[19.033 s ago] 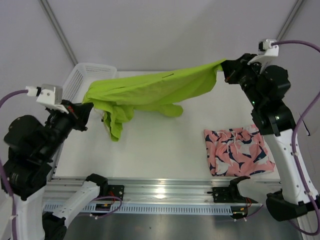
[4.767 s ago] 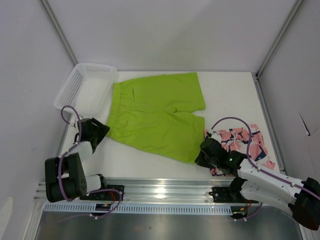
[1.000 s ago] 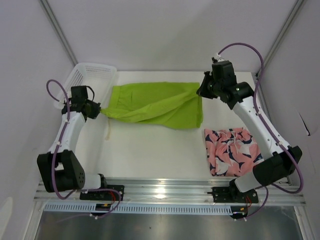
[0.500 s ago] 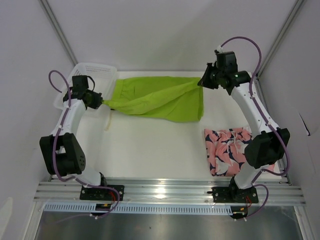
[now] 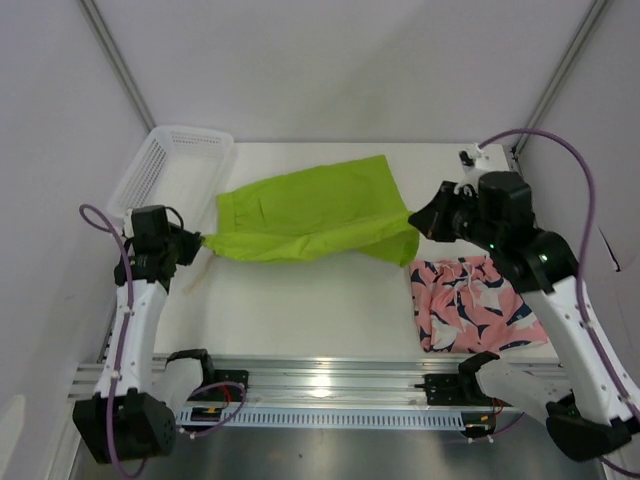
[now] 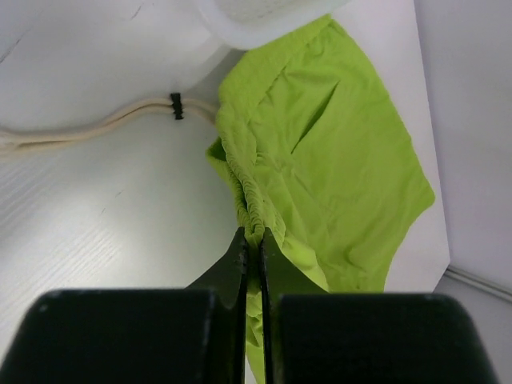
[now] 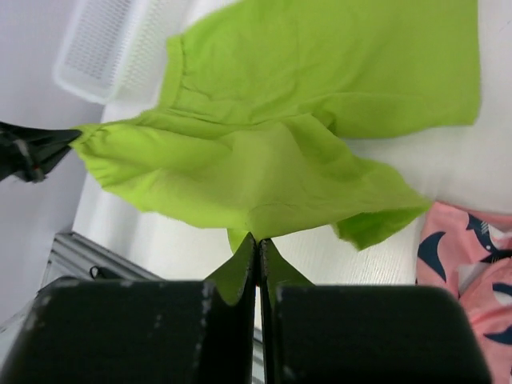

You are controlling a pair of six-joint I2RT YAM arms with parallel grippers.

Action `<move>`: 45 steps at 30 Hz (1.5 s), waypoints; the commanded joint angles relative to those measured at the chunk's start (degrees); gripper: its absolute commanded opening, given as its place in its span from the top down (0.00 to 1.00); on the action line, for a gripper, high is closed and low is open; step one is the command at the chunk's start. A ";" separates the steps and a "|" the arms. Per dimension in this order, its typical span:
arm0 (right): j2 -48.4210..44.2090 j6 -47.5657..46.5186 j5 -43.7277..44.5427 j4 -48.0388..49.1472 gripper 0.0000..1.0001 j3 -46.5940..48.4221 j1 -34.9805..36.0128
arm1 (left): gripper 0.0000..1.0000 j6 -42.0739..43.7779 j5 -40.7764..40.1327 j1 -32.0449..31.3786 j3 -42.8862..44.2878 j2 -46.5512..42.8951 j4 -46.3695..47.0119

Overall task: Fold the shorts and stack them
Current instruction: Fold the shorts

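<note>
The lime green shorts (image 5: 305, 212) hang stretched between both grippers above the middle of the table, the far half resting on it. My left gripper (image 5: 200, 241) is shut on the gathered waistband (image 6: 252, 216) at the left end. My right gripper (image 5: 415, 222) is shut on the hem (image 7: 264, 224) at the right end. The pink shorts with navy-and-white print (image 5: 475, 303) lie folded on the table at the front right, below the right gripper; a corner shows in the right wrist view (image 7: 472, 256).
A white mesh basket (image 5: 170, 165) stands at the back left corner, its rim also in the left wrist view (image 6: 264, 20). A cream drawstring (image 6: 96, 124) lies on the table beside the basket. Grey walls enclose the table on three sides.
Both grippers have pulled the green shorts toward the front of the table, the left moving down and the right down from the back, and the cloth now lies lower and more spread.
</note>
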 commanded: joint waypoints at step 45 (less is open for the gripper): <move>41.92 -1.11 -13.54 5.39 1.00 28.23 -14.22 | 1.00 -12.49 -1.73 1.52 15.68 25.63 2.22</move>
